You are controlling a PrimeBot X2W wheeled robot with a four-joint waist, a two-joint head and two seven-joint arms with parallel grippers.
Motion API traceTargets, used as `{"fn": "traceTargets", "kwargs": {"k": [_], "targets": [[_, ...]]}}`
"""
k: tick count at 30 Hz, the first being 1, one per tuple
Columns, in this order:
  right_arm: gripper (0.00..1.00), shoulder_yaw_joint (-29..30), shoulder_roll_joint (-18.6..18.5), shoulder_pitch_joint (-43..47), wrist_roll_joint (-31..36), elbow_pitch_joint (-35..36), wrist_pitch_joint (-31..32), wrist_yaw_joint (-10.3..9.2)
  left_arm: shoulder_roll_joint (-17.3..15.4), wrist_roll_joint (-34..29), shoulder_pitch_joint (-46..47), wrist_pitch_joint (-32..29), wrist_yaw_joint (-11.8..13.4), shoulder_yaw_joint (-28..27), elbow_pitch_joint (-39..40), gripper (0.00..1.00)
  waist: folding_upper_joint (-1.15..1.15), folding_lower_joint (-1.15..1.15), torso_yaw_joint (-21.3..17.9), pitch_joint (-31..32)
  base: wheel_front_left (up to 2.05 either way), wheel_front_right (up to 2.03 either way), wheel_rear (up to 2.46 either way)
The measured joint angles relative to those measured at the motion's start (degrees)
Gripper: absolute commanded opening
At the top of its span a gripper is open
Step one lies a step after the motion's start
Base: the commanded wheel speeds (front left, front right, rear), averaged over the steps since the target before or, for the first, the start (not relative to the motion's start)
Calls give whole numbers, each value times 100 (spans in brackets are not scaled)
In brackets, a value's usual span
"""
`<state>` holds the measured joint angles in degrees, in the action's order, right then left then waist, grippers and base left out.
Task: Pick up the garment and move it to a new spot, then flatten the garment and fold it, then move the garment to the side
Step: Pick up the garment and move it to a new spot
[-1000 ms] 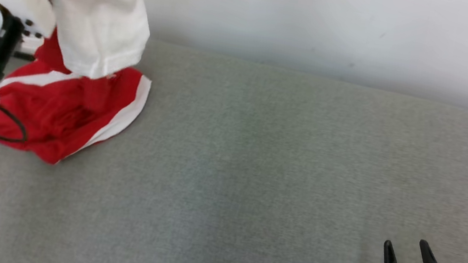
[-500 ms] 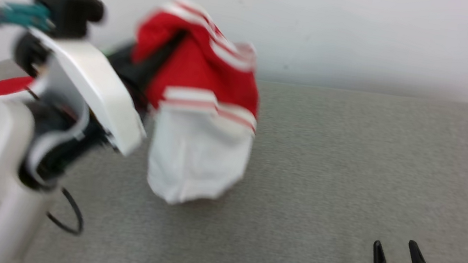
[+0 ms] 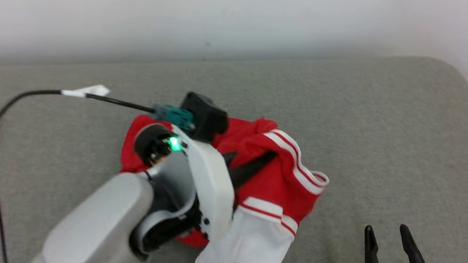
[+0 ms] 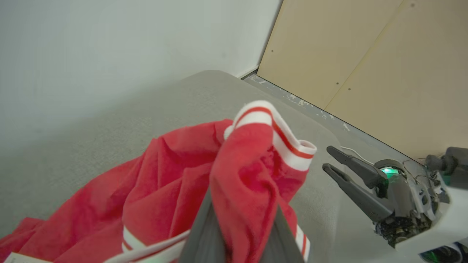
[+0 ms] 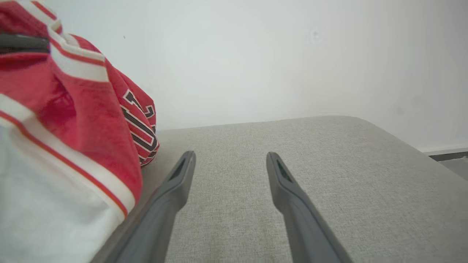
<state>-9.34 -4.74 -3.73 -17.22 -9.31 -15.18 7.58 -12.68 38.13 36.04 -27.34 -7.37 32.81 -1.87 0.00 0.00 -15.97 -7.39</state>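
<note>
Left hand (image 3: pixel 257 165): pale forearm reaching forward over the middle of the grey cloth-covered tabletop (image 3: pixel 401 128); wrist angled down; fingers pinched tight on a bunched fold of the red-and-white jersey (image 3: pixel 286 185); jersey heaped about the fingers, lower folds resting on the tabletop. Right hand (image 3: pixel 386 229): low at near right; fingers spread wide, empty; just beside the jersey.

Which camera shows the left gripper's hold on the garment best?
Left wrist view: the left gripper pinches a red fold of the garment, close up. In the head view the arm partly hides the pinch; the right wrist view catches sleeve and lettering, no grip.
</note>
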Motion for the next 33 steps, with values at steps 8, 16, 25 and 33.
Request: {"fn": "traceTargets", "kwargs": {"k": [8,16,25,33], "targets": [[100,-78,98,-87,-46,-2,0,0,370,-270,422,623,0,961,-1269,0,0,0,-613,-282,0,0,0],[100,-64,144,-87,-52,-7,0,0,712,-431,799,1763,-1,1244,-2358,100,0,0,-865,-483,0,0,0],[100,189,131,-3,14,24,0,0,712,-613,707,2830,390,1043,-2510,100,0,0,-542,-303,0,0,0],[100,498,-80,215,83,187,0,0,190,-645,-187,3689,1021,653,-2117,100,0,0,-47,-32,0,0,0]]}}
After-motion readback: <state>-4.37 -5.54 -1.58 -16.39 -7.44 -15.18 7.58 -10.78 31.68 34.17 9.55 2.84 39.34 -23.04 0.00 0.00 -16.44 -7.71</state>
